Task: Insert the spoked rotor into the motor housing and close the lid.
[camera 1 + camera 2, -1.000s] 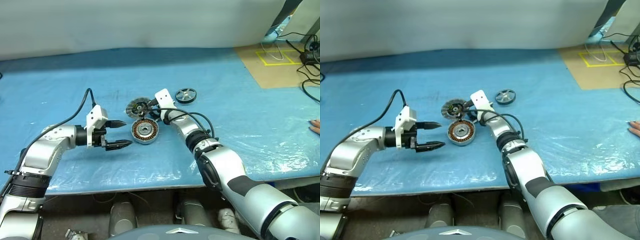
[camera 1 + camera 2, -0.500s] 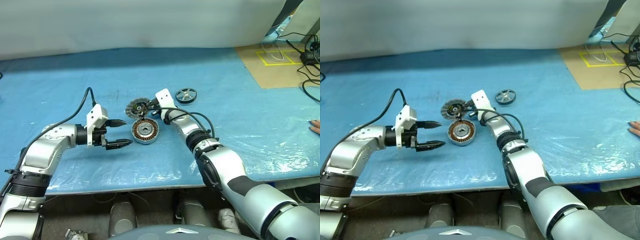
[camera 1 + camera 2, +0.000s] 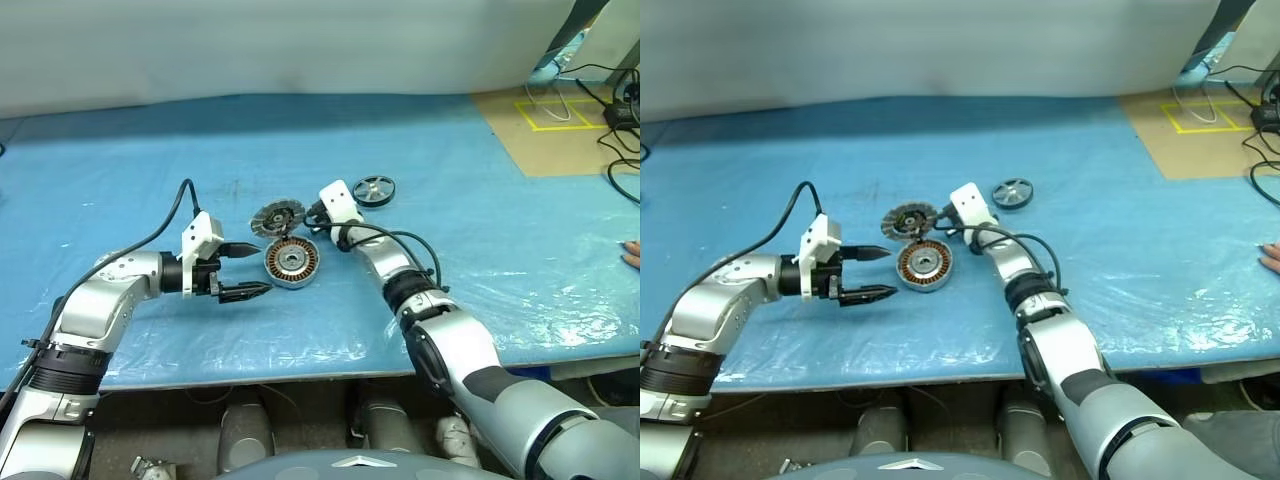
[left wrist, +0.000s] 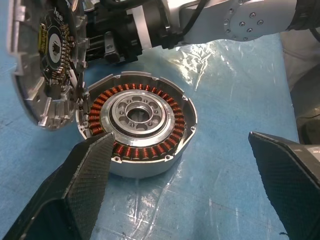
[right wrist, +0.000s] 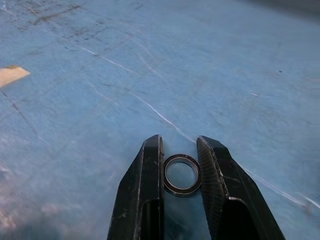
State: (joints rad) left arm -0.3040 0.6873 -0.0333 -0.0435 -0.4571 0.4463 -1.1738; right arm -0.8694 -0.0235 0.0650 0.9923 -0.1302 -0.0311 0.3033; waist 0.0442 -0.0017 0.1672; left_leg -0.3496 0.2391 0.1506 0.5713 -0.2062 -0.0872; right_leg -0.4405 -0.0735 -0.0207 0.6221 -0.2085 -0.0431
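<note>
Ring (image 5: 182, 174) sits clamped in right tool (image 5: 181, 150); left tool (image 4: 190, 165) gapes wide, empty.

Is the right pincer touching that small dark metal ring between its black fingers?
Touching. In the right wrist view, the small dark metal ring sits pinched between the right pincer: both black fingers press against its rim with no gap.

A robotics test bench in a lab or workshop, by the look of it.

I work over a table wrapped in a blue plastic sheet (image 3: 480, 230), its crinkled film scuffed and marked. Loose motor parts lie on it. A plain pale wall (image 3: 300, 50) stands behind. Off to my right I see a brown patch of bare table top with yellow tape squares (image 3: 548, 113) and black cables (image 3: 620, 120) trailing across it.
</note>
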